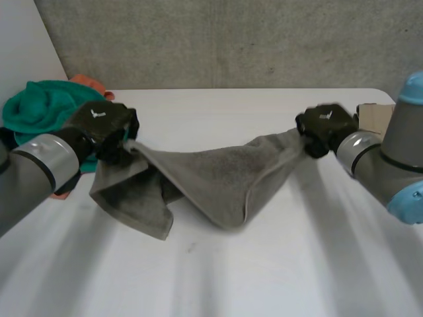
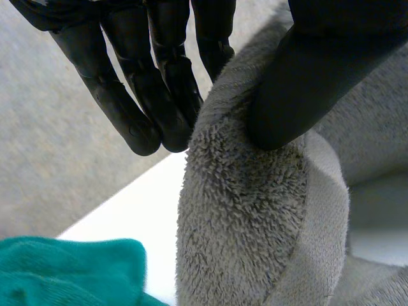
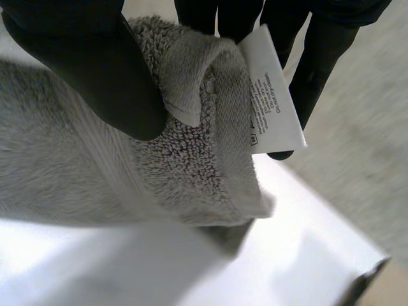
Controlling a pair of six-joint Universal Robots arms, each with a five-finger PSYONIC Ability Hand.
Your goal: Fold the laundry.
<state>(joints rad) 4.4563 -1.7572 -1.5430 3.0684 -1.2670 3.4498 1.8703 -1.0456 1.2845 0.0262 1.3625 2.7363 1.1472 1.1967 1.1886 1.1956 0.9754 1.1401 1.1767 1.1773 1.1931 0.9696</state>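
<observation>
white worktop (image 1: 264,277) carries a grey towel (image 1: 218,178) stretched between left hand (image 1: 102,122) and right hand (image 1: 325,125), each pinching one end, so folding looks barely begun, with a teal cloth (image 1: 36,109) untouched.

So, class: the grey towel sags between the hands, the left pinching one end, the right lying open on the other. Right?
No. The right hand is not open: in the right wrist view its thumb and fingers pinch its end of the towel. The left hand pinches the other end.
</observation>
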